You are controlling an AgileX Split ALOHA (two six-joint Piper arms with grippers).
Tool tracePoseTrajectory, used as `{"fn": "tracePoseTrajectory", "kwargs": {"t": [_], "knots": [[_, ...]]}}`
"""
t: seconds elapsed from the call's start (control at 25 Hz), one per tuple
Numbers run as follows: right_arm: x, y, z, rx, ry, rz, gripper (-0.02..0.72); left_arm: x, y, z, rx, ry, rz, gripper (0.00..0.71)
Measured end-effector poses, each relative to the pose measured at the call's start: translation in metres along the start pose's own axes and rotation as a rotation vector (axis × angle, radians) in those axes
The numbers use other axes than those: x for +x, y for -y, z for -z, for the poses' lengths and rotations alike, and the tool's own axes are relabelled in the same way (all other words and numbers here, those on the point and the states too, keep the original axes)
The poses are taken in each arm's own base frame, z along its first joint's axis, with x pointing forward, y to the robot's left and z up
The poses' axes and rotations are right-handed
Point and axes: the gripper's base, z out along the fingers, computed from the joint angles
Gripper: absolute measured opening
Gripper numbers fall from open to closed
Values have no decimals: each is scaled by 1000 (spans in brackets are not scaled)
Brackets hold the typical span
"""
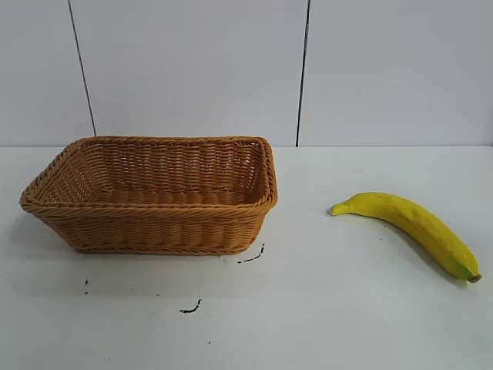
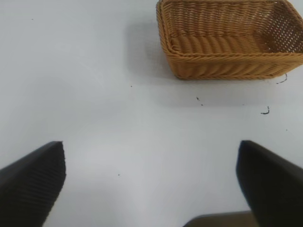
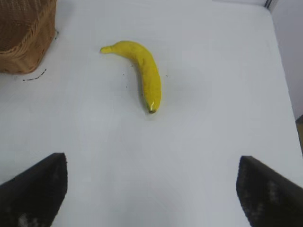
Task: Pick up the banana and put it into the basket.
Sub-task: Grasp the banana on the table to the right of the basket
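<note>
A curved yellow banana lies on the white table at the right, its dark tip toward the front right. It also shows in the right wrist view as the banana, well ahead of my right gripper, which is open with nothing between its fingers. The orange-brown woven basket stands empty at the left. In the left wrist view the basket sits far ahead of my left gripper, open over bare table. Neither arm appears in the exterior view.
Small black marks dot the table in front of the basket. A white panelled wall backs the table. The table's edge runs beyond the banana in the right wrist view.
</note>
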Motion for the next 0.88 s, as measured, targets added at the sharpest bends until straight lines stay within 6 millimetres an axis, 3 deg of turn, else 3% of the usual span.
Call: {"fn": "tracePoseTrajectory", "kwargs": {"t": [0.24,0.52,0.68,0.88], "knots": [[-66,4,-57,-23,-154,127,696,0,0,0,0,0,0,695],[-122,5,-112,-74,-178,286,696,0,0,0,0,0,0,695],[-137,7,-146,-79,-181,338,696,0,0,0,0,0,0,695],[-137,8,-193,-82,-205,350,696,0,0,0,1,0,0,695]]}}
